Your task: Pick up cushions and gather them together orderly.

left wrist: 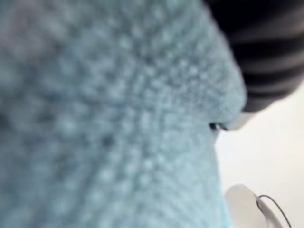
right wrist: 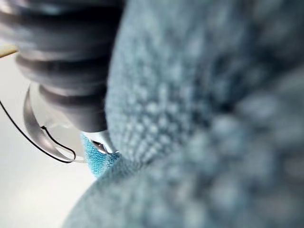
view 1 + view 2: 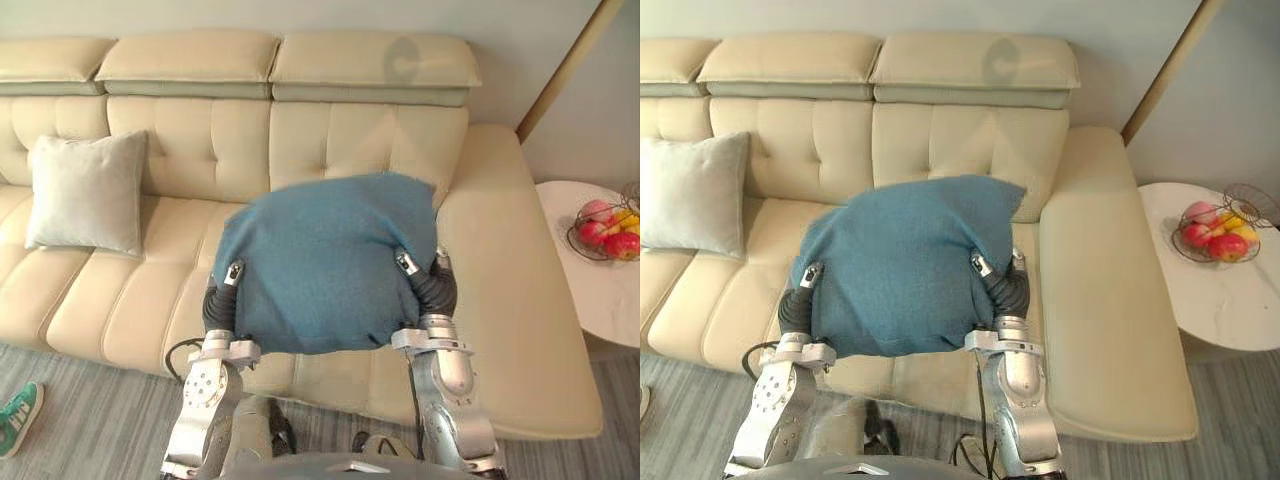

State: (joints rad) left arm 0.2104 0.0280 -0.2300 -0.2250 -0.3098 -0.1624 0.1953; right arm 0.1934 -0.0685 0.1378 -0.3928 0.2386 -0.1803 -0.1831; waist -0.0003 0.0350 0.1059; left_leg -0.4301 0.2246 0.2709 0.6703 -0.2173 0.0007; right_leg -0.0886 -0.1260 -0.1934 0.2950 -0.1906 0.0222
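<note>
The cream leather sofa (image 3: pixel 500 280) spans the frame from the left edge to right of centre, with its tufted backrest along the top and a broad bare armrest on the right.

In front of it, at centre frame, the blue cushion (image 3: pixel 325 265) is held clear of the seat. Its face is turned toward the camera and its longer side runs left to right between the two arms.

The grey cushion (image 3: pixel 88 192) stands upright in the upper left of the frame, leaning on the backrest. It is well apart from the blue one, with open seat between them.

A round white tabletop (image 3: pixel 590 290) sits at the right edge of the frame.

The left robot hand (image 3: pixel 222 300) clamps the lower left edge of the blue cushion, its thumb pressed onto the near face. The right robot hand (image 3: pixel 436 288) pinches the right edge the same way. In both wrist views the blue knit lies right against the hand's cover.

A wire fruit basket (image 3: pixel 605 228) rests on the tabletop, and a person's green shoe (image 3: pixel 20 415) shows at the lower left.

Gathering the two likely means carrying the blue cushion forward to the right end of the sofa. The grey cushion lies on the left robot hand's side, and the blue cushion would be set upright apart from it on the backrest.
</note>
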